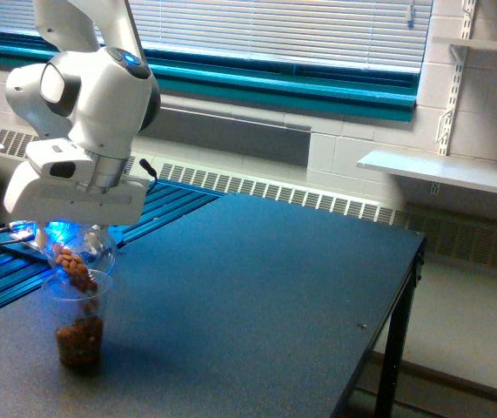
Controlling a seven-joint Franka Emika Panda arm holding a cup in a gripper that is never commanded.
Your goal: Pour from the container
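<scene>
Nuts tipping from the container (81, 254) into a taller clear cup (79, 318) at the bench's near-left corner in the exterior view.

End effector (77, 235) on the white arm (87, 96) grips the container, a small clear cup, tilted steeply with its mouth down just above the taller cup's rim; brown nut pieces (76, 264) crowd the container's lower lip, some apparently hanging into the taller cup's mouth, though the clear walls blur where one cup ends; a brown heap (79, 340) sits in the bottom of the taller cup, which stands upright on the dark bench (257, 287); blue light glows under the end effector; a shelf (444, 170) juts from the wall at the exterior view's right.
</scene>
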